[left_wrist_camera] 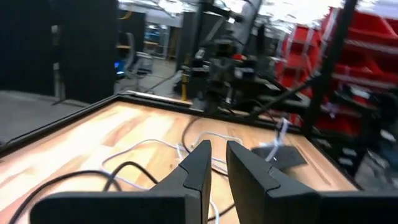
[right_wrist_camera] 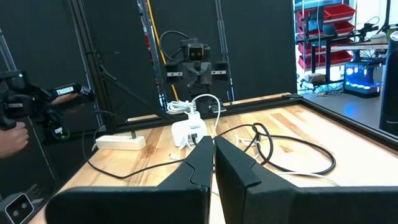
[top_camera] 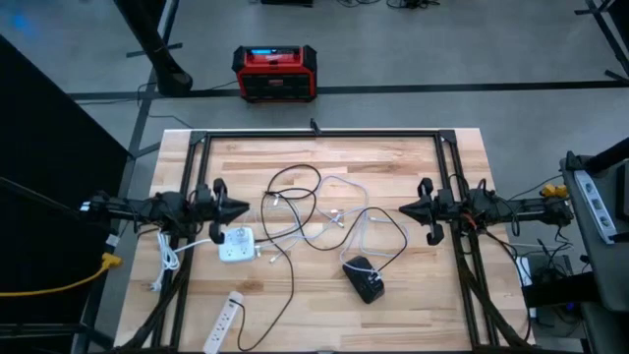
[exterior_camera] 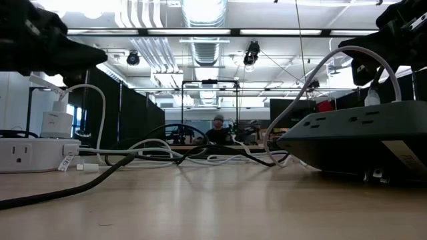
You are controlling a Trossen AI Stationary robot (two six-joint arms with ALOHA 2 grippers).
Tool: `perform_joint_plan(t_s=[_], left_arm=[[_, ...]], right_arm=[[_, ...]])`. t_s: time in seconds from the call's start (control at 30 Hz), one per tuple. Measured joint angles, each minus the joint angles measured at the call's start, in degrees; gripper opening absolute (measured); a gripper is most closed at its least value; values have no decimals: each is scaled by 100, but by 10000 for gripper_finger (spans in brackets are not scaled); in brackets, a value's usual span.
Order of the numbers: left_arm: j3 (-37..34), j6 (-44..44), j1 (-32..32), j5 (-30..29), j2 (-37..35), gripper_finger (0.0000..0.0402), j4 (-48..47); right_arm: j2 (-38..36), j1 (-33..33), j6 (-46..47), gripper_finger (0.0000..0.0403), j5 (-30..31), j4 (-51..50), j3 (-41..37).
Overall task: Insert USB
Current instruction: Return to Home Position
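On the light wooden plank table [top_camera: 413,305], w/ a red-and-black box [top_camera: 275,72] on the floor past its far edge, my two arms hung level, one per side, tips facing each other across the middle. My left gripper [top_camera: 243,209] sat up off the wood, just beside the white square outlet block [top_camera: 236,246]. Its fingers [left_wrist_camera: 198,163] were drawn nearly together w/ only a thin slit, gripping nothing. My right gripper [top_camera: 403,208] hovered opp., well apart from it, fingers [right_wrist_camera: 202,158] pressed together, also empty.

Btwn them, toward the near edge, lay the black oblong outlet extension [top_camera: 365,280], turned diag. A long white power strip [top_camera: 224,320] lay by the near-left corner, apart from the rest.

The black charger cable [top_camera: 295,182] and white charger cable [top_camera: 346,187] looped in a tangle mid-table. Seen from table height, a white cable arched down to a white plug [exterior_camera: 371,97] seated on top of the black extension. A white charger cube [exterior_camera: 57,124] stood plugged into the white block. Couldn't tell which cable ended where inside the tangle.
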Motion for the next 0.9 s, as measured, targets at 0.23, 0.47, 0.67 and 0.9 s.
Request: perform_joint_plan(t_s=[0.23,0.47,0.67,0.9], left_arm=[[0,1414,0,1331,0,39,-237],[0,1511,17,1247,276,39,-234],[0,1520,17,1208,727,39,-219],[0,1524,17,1201,1040,39,-219]], right_arm=[[0,0,0,0,-1,0,0],[0,1,0,0,-2,-1,0],[0,0,0,0,-2,-1,0],[0,0,0,0,-2,1,0]])
